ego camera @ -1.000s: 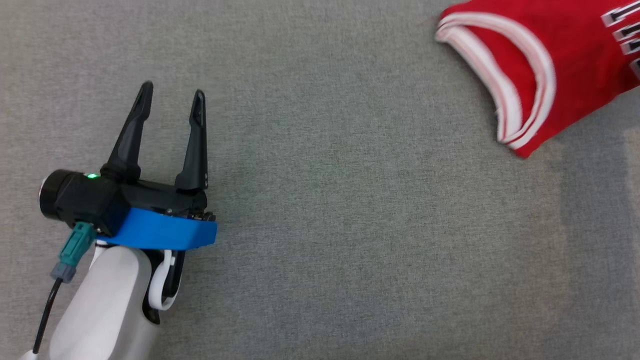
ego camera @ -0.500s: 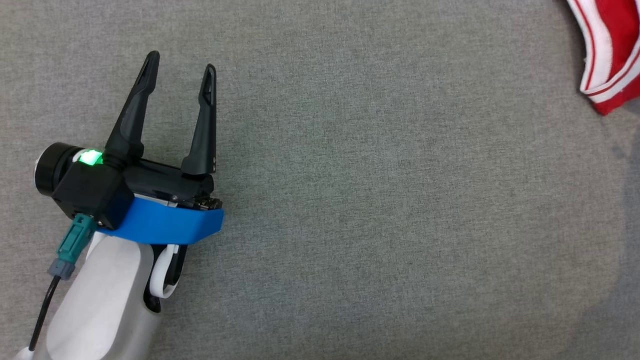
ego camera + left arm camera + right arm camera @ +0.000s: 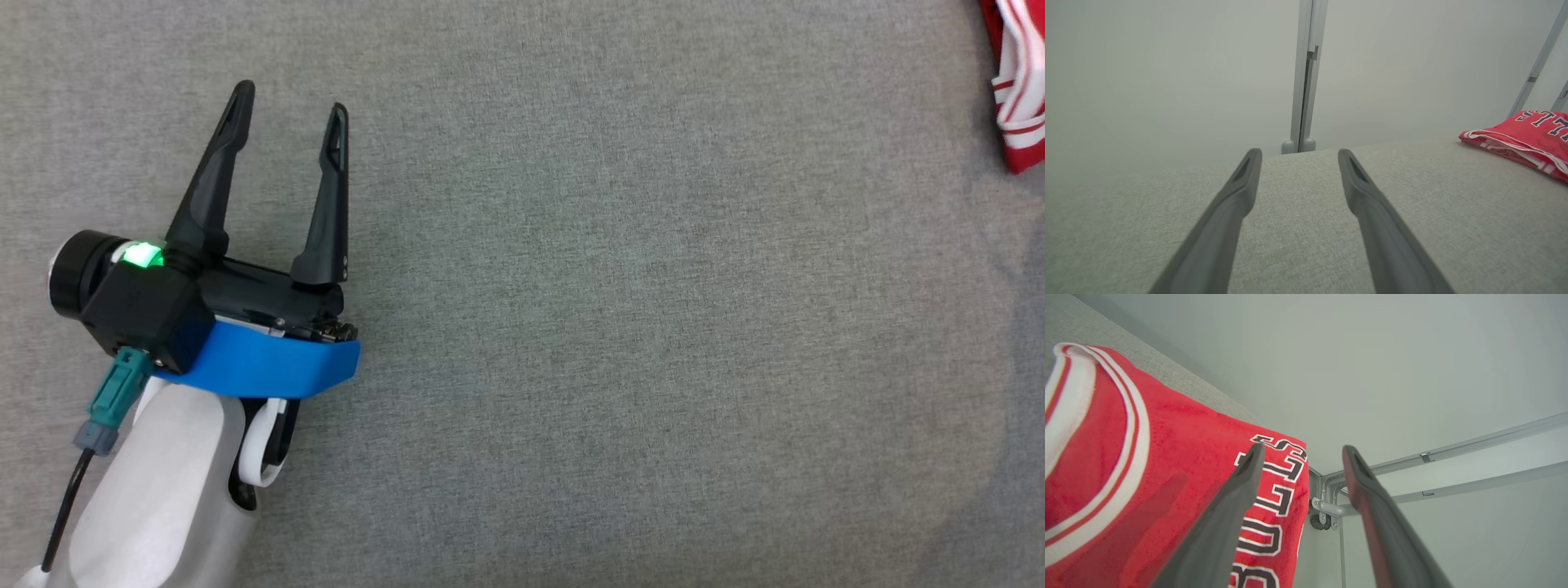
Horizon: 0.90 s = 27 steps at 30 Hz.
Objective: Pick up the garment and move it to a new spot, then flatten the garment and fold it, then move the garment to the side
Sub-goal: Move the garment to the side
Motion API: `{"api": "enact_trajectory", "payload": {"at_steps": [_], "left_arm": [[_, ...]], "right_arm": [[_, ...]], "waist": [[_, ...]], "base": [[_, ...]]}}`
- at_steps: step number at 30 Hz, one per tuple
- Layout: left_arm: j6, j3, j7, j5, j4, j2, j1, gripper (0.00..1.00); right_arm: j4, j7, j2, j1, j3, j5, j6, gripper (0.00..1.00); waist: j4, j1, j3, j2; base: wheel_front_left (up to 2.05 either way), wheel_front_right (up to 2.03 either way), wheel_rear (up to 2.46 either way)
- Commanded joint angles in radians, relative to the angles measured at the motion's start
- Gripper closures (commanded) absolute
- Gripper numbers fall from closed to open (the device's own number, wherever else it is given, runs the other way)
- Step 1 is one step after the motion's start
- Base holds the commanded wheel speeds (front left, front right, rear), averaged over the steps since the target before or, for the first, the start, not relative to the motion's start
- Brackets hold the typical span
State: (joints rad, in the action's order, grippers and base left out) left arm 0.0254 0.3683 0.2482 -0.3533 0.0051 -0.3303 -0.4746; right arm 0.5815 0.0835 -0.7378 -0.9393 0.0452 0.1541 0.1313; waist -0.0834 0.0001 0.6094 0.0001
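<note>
The garment (image 3: 1020, 122) is a red jersey with white trim and dark lettering. In the head view just its edge pokes in at the far upper right. It lies folded on the grey table at the right of the left wrist view, garment (image 3: 1527, 130). My right gripper (image 3: 1301, 451) hovers open just over the garment (image 3: 1167, 457), with nothing between its fingers. My left gripper (image 3: 290, 98) stands open and empty over bare table at the left, far from the jersey; left gripper (image 3: 1298, 153) points toward the table's far edge.
The grey fabric-covered table (image 3: 612, 327) stretches wide between my left gripper and the jersey. A pale metal post (image 3: 1306, 81) stands behind the far edge. Metal frame rails (image 3: 1453, 453) run past the table corner beside the jersey.
The garment has slid right across the head view, from well inside the picture to its right edge. My right gripper's jaws have opened. The left gripper sits slightly higher in the picture.
</note>
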Motion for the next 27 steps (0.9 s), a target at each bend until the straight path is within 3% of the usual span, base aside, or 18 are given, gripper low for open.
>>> {"api": "enact_trajectory", "payload": {"at_steps": [1,4,12,19,27], "left_arm": [[-0.001,0.004,0.001,-0.006,0.004,0.004,-0.012,0.00],[-0.002,0.005,0.004,-0.013,0.019,0.009,-0.001,0.00],[-0.001,-0.009,0.014,-0.036,0.095,0.033,0.069,0.00],[-0.008,-0.024,0.017,-0.048,0.156,0.048,0.175,0.00],[-0.027,-0.039,0.017,-0.069,0.207,0.071,0.301,0.00]], "right_arm": [[-0.007,-0.011,0.015,0.021,-0.007,0.013,-0.001,0.00],[-0.019,-0.030,0.043,0.044,-0.019,0.016,-0.001,0.00],[-0.069,-0.144,0.192,0.199,-0.064,-0.060,-0.001,0.00],[-0.132,-0.254,0.402,0.437,-0.196,-0.131,-0.001,0.00],[-0.282,-0.251,0.602,0.720,-0.279,-0.148,0.000,0.00]], "waist": [[0.004,-0.0001,-0.012,-0.0001],[0.011,-0.0001,-0.040,-0.0001],[0.044,-0.0001,-0.184,-0.0001],[0.081,-0.0001,-0.348,-0.0001],[0.126,-0.0001,-0.494,-0.0001]], "base": [[0.00,0.00,0.00],[0.00,0.00,0.00],[0.00,0.00,0.00],[0.00,0.00,0.00],[0.00,0.00,0.00]]}}
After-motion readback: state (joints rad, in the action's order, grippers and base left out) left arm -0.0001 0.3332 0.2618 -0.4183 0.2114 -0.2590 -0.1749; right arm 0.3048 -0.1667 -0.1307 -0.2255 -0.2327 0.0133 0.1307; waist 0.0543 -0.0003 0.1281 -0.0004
